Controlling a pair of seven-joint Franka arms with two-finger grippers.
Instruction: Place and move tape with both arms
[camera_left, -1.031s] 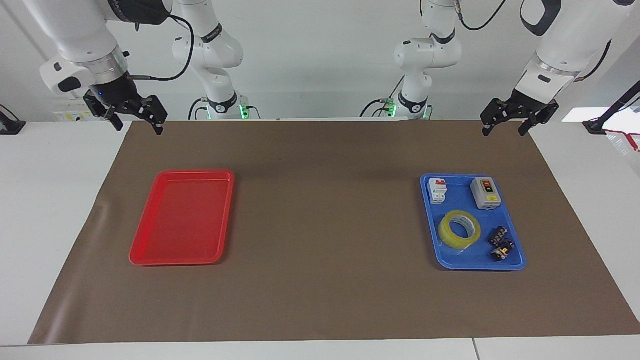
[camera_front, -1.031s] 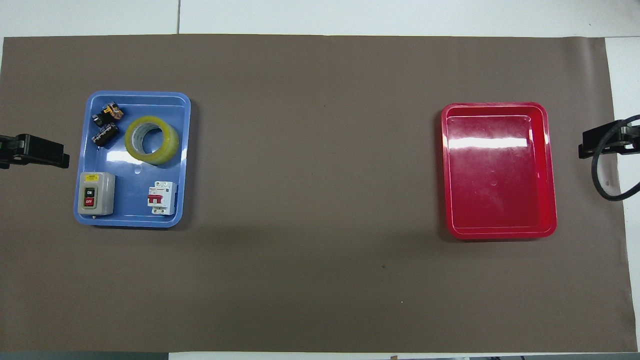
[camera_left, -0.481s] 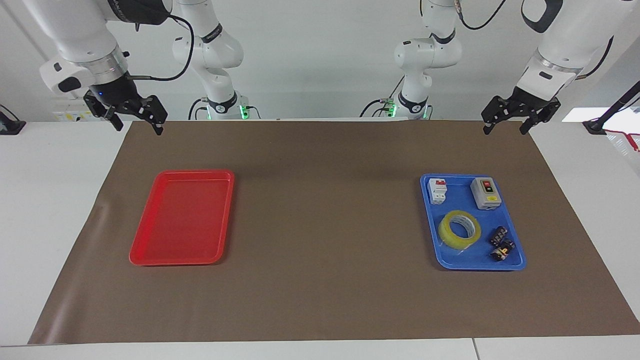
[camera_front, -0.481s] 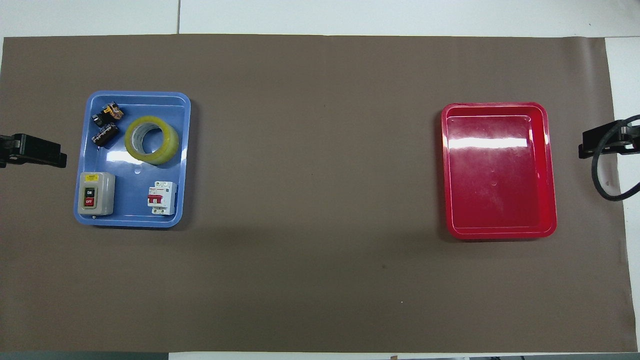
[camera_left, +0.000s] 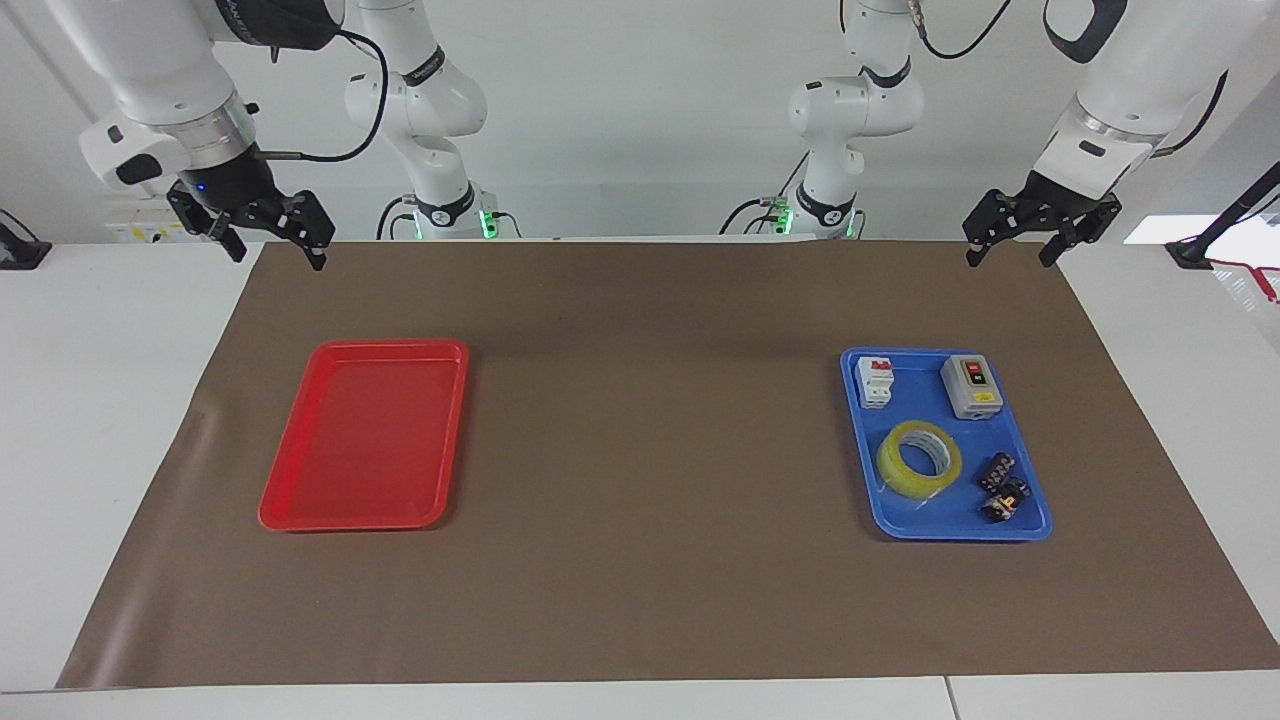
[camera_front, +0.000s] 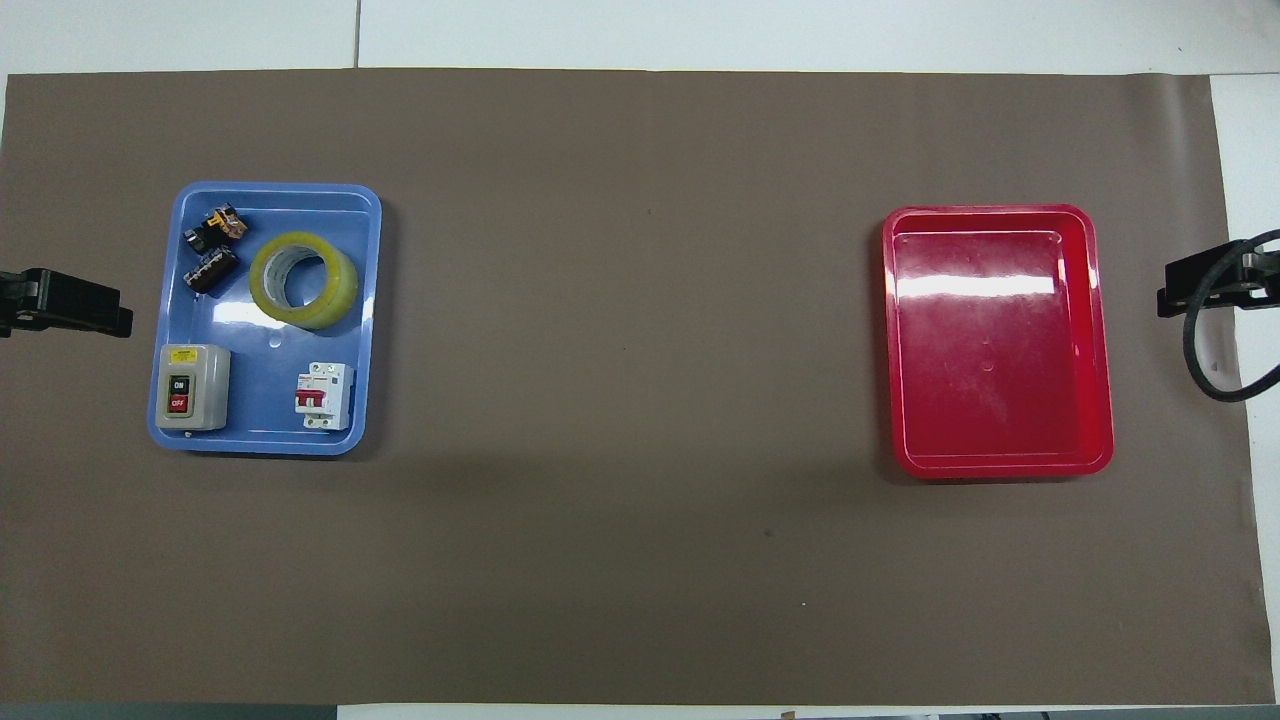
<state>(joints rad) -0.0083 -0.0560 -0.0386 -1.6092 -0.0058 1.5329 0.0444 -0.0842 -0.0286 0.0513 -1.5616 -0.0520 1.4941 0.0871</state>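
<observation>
Our left gripper (camera_left: 1040, 240) hangs wide open and empty, high over the left end of the mat. The tape (camera_left: 919, 459) lies well below it in the blue tray (camera_left: 863, 470), close to small parts (camera_left: 1002, 487). We might bump those while grabbing. Our right gripper (camera_left: 268, 238) waits, open and empty.

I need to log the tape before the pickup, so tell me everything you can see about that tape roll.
The tape is a wide ring of translucent yellow tape wound on a pale core, glossy like plastic. It lies flat, hole upward, in the blue tray at the left arm's end of the table. It rests on the tray floor, beside two small dark parts and farther from the robots than the grey switch box and white breaker. No gripper touches it.
</observation>
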